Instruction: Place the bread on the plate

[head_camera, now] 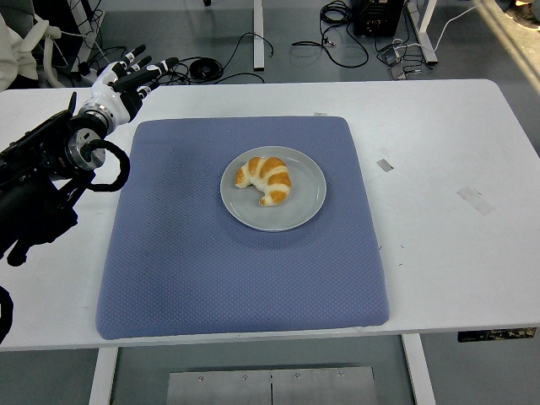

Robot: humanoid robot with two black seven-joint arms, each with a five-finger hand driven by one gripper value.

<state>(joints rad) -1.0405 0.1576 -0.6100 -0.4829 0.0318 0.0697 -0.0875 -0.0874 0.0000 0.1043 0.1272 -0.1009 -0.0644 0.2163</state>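
now curved, glossy croissant (266,179) on round grey plate (309,205), textured blue mat (211,270), left hand (125,80) released, fingers extended

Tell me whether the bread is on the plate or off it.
On it: the bread lies wholly inside the grey plate, untouched by any hand.

Golden-brown, white-striped bread (266,179) on grey plate (309,205), blue dotted-weave mat (211,270), white table (456,253)

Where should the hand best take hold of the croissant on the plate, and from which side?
Probably grip the croissant across its thick middle from above: it lies flat on the plate, its ends taper to narrow tips, and the plate's rim hinders a sideways approach.
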